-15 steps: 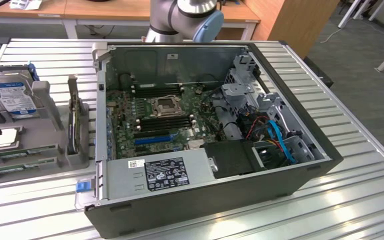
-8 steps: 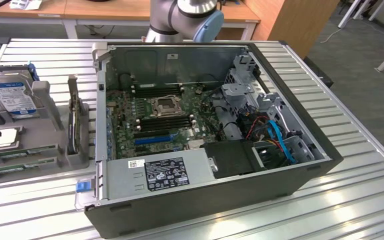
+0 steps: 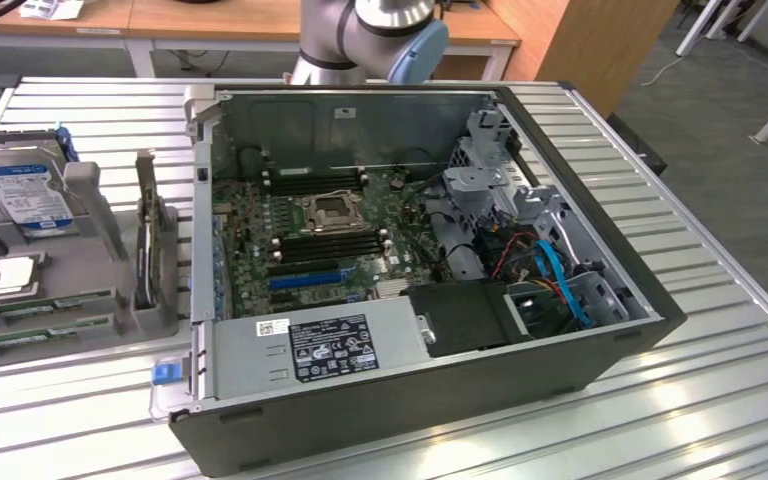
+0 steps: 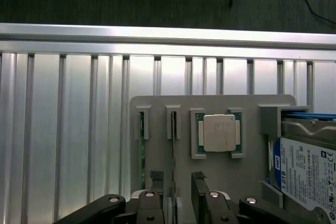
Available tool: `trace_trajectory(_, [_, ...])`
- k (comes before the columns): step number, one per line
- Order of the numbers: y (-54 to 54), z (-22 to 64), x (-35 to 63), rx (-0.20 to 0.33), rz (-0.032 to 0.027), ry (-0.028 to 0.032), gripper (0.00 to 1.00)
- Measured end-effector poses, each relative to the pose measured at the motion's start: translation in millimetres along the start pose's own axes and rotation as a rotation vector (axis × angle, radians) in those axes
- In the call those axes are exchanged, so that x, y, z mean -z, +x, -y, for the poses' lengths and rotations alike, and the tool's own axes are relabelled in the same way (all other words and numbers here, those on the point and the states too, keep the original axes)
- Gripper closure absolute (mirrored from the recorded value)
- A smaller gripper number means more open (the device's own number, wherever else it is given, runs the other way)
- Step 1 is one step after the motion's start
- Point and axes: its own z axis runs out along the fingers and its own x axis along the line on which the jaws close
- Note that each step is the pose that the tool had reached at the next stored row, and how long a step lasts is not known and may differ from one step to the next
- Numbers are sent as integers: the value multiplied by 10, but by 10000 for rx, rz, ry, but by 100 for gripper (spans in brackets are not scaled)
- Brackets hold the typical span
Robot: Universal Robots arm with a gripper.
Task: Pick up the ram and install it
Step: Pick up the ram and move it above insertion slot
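the end effector (image 4: 178, 190) hangs partly open and empty over the ram (image 4: 173, 135) in the grey holder (image 4: 220, 103).

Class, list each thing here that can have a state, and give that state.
Gripper: open, holding nothing.
Ram sticks: on edge in holder slots, ungripped.
Processor chip: flat in its holder recess.
Hard drive: resting in the holder.
Computer case: side open, motherboard exposed.
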Motion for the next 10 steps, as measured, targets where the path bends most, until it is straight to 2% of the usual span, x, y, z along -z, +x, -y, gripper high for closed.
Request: trace_trajectory(10, [115,0,2,1,1,0,65])
